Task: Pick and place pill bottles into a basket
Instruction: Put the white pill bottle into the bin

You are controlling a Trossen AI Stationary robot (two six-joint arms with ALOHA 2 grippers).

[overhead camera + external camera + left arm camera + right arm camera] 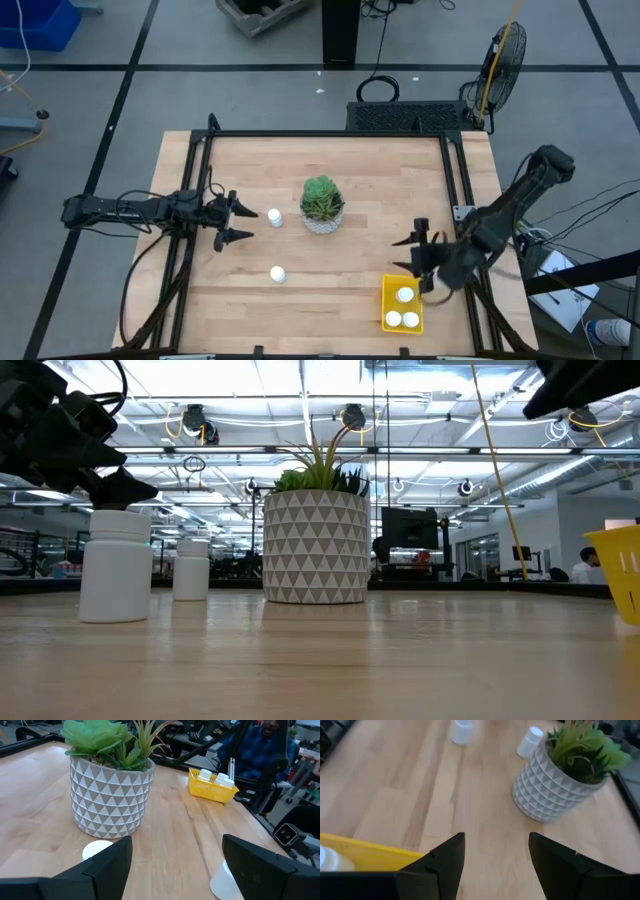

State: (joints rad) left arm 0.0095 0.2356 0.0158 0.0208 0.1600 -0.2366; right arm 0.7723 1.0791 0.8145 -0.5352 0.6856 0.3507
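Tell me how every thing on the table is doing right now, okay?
Basket: holds three pill bottles, upright.
Bottle beside plant: standing on the table, not yet picked.
Bottle near the front: standing alone on the table.
Potted plant: upright, mid-table.
Left hand: open, empty, close to the bottle beside the plant.
Right hand: open, empty, just above the basket's far end.
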